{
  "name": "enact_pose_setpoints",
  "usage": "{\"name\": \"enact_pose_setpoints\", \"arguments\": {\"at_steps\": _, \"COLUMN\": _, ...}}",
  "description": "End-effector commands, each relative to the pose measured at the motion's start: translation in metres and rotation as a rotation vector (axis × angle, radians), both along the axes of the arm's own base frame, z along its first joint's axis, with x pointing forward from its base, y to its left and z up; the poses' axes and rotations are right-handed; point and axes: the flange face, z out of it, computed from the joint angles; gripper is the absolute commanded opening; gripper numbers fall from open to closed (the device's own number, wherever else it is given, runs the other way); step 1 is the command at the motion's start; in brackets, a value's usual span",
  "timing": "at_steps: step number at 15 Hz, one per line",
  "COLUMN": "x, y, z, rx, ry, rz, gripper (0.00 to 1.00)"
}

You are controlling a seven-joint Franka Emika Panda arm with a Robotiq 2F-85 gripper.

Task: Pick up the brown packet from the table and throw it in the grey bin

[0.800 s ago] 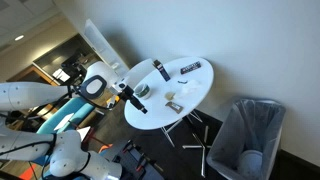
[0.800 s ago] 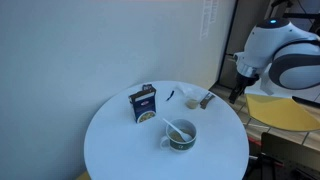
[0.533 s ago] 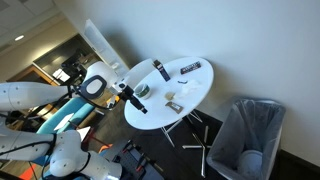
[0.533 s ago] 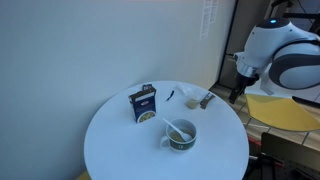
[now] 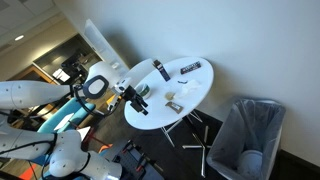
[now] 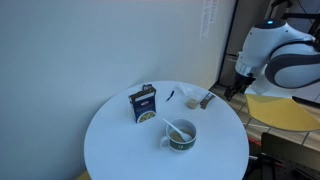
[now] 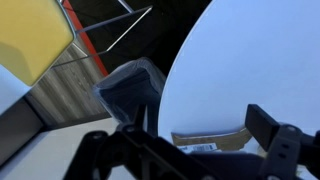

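The brown packet (image 7: 215, 137) lies flat on the round white table (image 7: 250, 50) (image 5: 172, 98) near its edge, tan with a white barcode label. It also shows in both exterior views (image 6: 206, 100). My gripper (image 7: 200, 108) is open and empty, its fingers spread to either side of the packet and above it. In both exterior views the gripper (image 5: 130, 92) (image 6: 232, 92) hangs at the table's edge (image 5: 195, 90). The grey bin (image 5: 235, 135) stands on the floor beyond the far side of the table from the arm.
On the table are a bowl with a spoon (image 6: 180, 133), a dark packet with white lettering (image 6: 144, 104) (image 5: 190, 67) and a dark blue box (image 5: 158, 70) (image 6: 190, 97). A yellow surface (image 7: 30, 35) and metal legs lie below the table edge.
The gripper has turned slightly. Nothing on the table has moved.
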Motion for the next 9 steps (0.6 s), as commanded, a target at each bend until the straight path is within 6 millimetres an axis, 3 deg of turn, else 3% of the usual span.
{"name": "enact_pose_setpoints", "arguments": {"at_steps": 1, "x": 0.019, "y": -0.018, "z": -0.01, "rx": 0.02, "ry": -0.057, "rz": -0.194, "gripper": 1.0}}
{"name": "enact_pose_setpoints", "arguments": {"at_steps": 9, "x": 0.046, "y": -0.056, "z": -0.027, "rx": 0.079, "ry": -0.204, "rz": -0.603, "gripper": 1.0}}
